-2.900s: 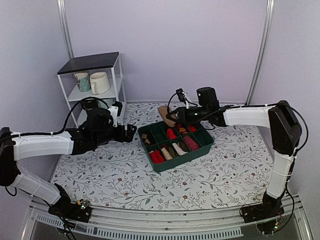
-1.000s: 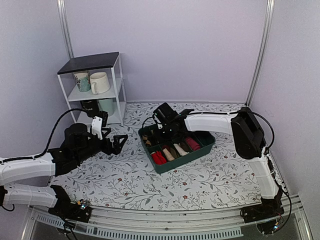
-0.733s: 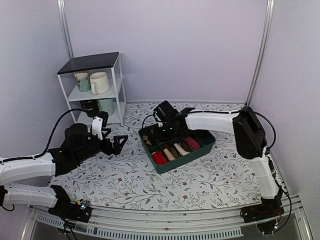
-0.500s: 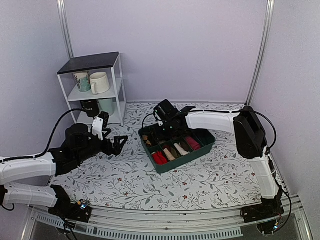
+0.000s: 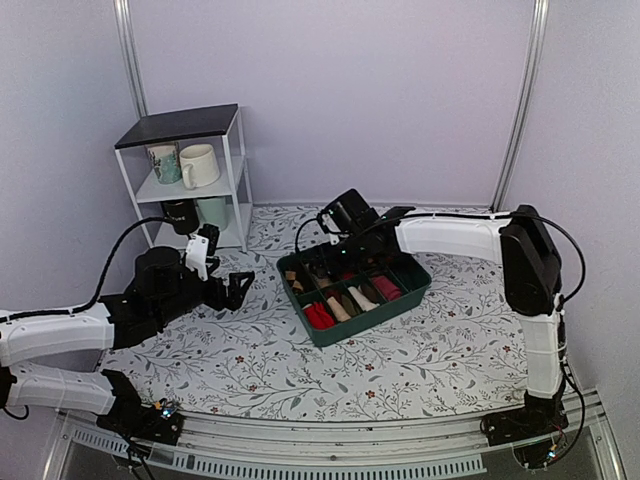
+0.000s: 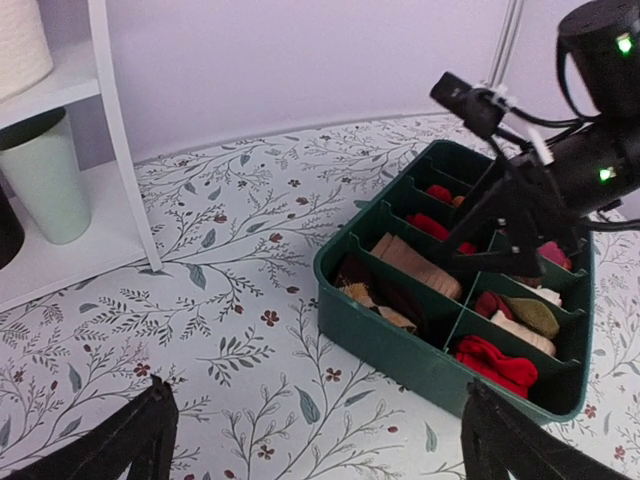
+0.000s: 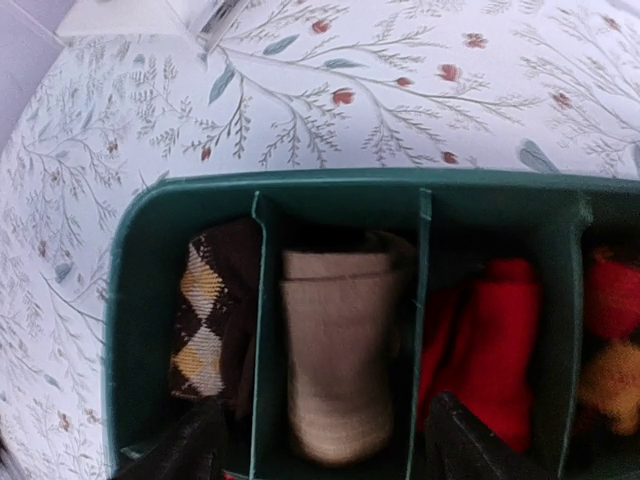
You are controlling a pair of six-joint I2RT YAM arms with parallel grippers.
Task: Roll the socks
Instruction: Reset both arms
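Observation:
The socks (image 7: 335,360) are a compact tan-brown bundle lying in the second back compartment of the green tray (image 7: 130,300). The left wrist view shows the same bundle (image 6: 415,265) beside an argyle roll. My right gripper (image 7: 330,455) hangs open just above the bundle, one finger on each side, touching nothing. From above, it (image 5: 328,265) hovers over the tray's back-left part and hides the bundle. My left gripper (image 6: 320,450) is wide open and empty, well above the table left of the tray (image 6: 400,350); from above it (image 5: 235,285) points toward the tray.
The tray (image 5: 330,330) also holds red rolls (image 7: 490,330), a brown argyle roll (image 7: 205,330), cream and dark rolls. A white shelf (image 5: 190,165) with mugs stands at the back left. The floral tablecloth (image 5: 230,360) covers the table.
My right gripper has opened and let the tan bundle go into the tray compartment, then risen and drawn back a little to the right. The left arm has hardly moved.

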